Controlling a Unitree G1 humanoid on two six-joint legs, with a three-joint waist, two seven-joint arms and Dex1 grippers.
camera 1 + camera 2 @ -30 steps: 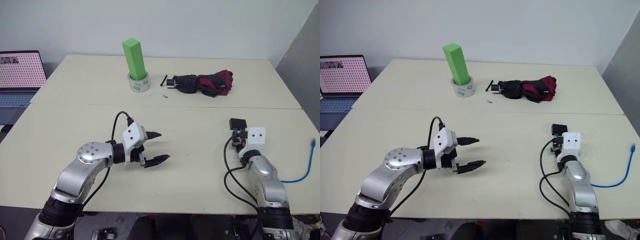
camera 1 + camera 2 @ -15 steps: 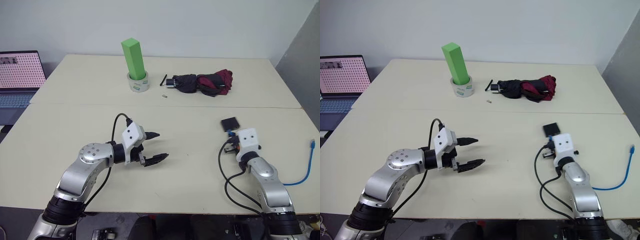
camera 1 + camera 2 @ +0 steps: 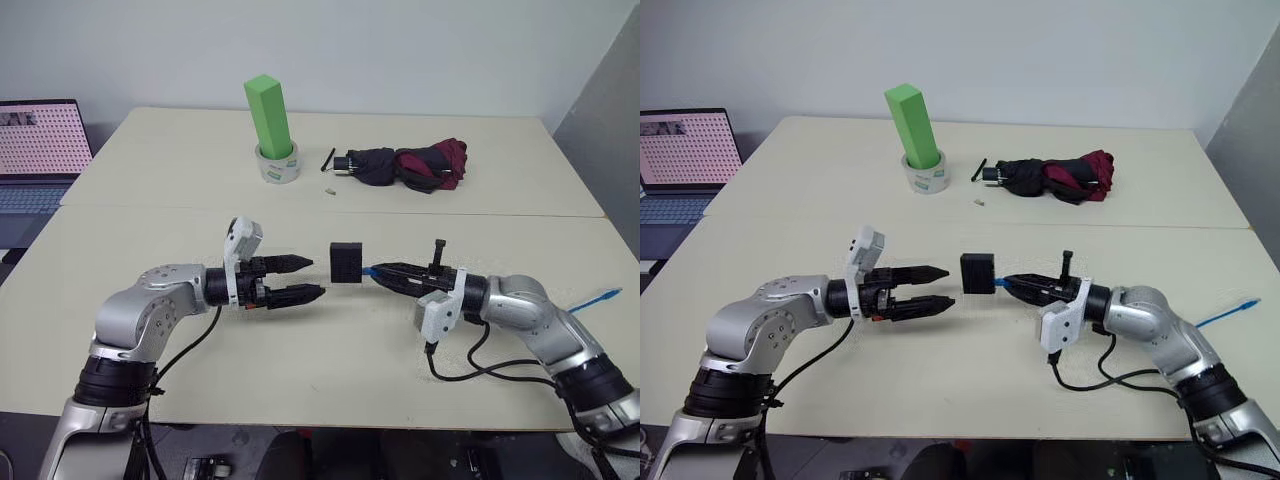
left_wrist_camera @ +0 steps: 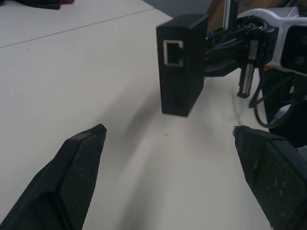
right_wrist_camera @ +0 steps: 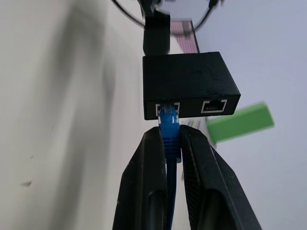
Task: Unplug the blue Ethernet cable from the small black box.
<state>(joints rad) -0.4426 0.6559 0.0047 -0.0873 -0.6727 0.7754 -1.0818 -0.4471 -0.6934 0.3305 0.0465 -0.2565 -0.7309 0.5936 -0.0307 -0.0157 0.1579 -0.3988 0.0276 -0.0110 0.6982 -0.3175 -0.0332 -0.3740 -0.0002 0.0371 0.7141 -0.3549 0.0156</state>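
The small black box [image 3: 346,262] hangs between my two grippers over the middle of the near table, with the blue Ethernet cable [image 5: 169,125] plugged into one of its three ports. My right gripper [image 3: 384,272] is shut on the cable just behind the plug and points at the box [image 5: 189,84]. The cable's loose end [image 3: 601,295] trails off to the right. On the box's other side my left gripper [image 3: 314,278] stands open and level. Its fingers [image 4: 72,182] aim at the box [image 4: 182,62] without touching it. The box hangs in the air, clear of the table.
At the back stand a green block [image 3: 268,112] in a roll of tape [image 3: 278,166] and a folded black-and-maroon umbrella [image 3: 405,166]. A laptop [image 3: 40,150] sits at the far left. A seam [image 3: 150,208] crosses the table behind the grippers.
My right arm swung in from the right side to the middle, bringing the box along on the gripped cable. My left gripper rolled so its fingers lie more level and drew back slightly.
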